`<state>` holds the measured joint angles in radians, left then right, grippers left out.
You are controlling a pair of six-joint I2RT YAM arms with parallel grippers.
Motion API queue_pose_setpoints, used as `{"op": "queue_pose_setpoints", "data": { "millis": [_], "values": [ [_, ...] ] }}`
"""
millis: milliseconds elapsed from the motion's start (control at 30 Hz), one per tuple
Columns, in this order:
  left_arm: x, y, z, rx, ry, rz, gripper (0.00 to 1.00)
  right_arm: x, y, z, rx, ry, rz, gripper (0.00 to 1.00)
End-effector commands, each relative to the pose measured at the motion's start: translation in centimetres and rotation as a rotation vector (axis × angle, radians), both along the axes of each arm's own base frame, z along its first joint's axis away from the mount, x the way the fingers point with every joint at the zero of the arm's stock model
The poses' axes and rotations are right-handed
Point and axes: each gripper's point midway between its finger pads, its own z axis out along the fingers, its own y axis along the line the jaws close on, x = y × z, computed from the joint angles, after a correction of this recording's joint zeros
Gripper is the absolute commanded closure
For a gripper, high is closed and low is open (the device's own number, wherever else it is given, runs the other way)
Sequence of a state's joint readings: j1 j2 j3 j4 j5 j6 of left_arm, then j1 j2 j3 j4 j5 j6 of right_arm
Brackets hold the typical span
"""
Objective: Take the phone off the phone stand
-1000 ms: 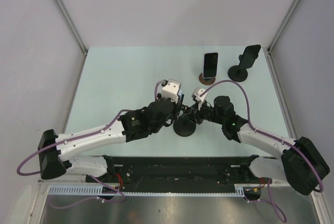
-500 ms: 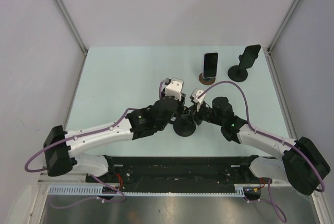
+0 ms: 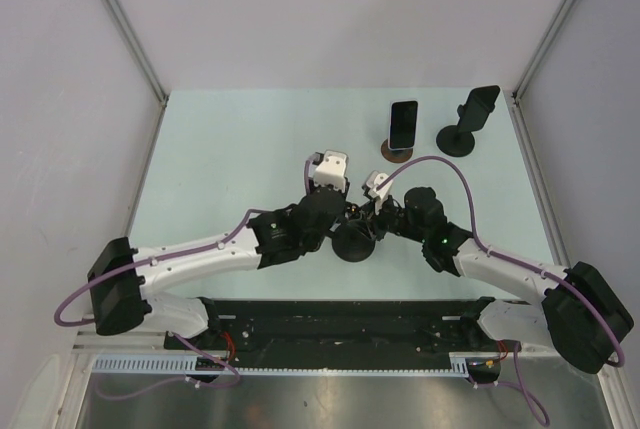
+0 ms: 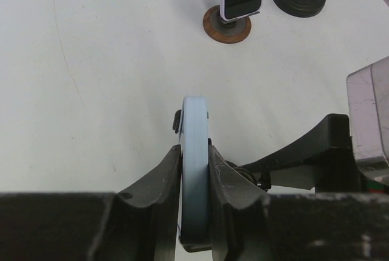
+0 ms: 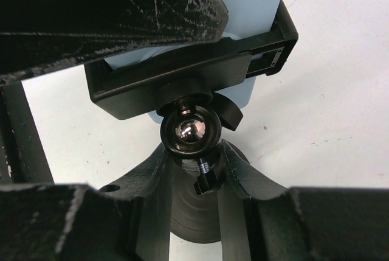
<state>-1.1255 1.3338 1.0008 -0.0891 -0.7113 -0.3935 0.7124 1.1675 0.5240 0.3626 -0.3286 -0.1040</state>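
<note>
Left wrist view, lower centre: the left gripper (image 4: 194, 154) is clamped on the pale blue phone (image 4: 194, 121). One black finger presses flat against each broad face, and the thin edge is turned to the lens.

In the right wrist view the phone sits in the black clamp of the phone stand (image 5: 182, 81), above a shiny ball joint (image 5: 188, 130). The right gripper (image 5: 193, 154) is pinched on the stem just beneath that ball.

From the top camera the two arms meet at mid-frame over the stand's round base (image 3: 355, 242) on the pale table (image 3: 240, 149). The phone itself is too small to make out among the wrists there.

The phone is likely a stiff, thin slab of modest weight, with smooth faces that could slip and would not forgive a drop. The sound hold appears to be the one shown, across the flat faces and clear of the clamp. The stand looks light enough to lift with the phone unless it is braced.

The phone's long axis seems to run up out of the clamp toward the upper right of the right wrist frame. Sliding it out along that line looks the natural exit.

At the upper right of the top view stand a second phone (image 3: 403, 123) on a brown-footed stand (image 3: 396, 154) and, further right, a black stand (image 3: 468, 121) holding a dark phone, both well apart from the arms.
</note>
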Motion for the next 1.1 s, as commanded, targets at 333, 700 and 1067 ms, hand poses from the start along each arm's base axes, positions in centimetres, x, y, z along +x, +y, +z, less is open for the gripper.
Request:
{"op": "queue_pose_setpoints", "data": {
  "millis": [333,700,1067],
  "values": [
    [0.6,0.7,0.0,-0.001,-0.028,0.032,1.00,-0.1,0.7,1.8,0.030,-0.016,0.018,1.00],
    [0.7,3.8,1.0,0.010,-0.043,-0.101,1.00,0.2,-0.2,0.8,0.031,0.018,0.003,1.00],
    [0.2,4.4,1.2,0.000,-0.048,-0.129,1.00,-0.3,0.1,1.3,0.036,0.005,0.002,1.00]
  ]
}}
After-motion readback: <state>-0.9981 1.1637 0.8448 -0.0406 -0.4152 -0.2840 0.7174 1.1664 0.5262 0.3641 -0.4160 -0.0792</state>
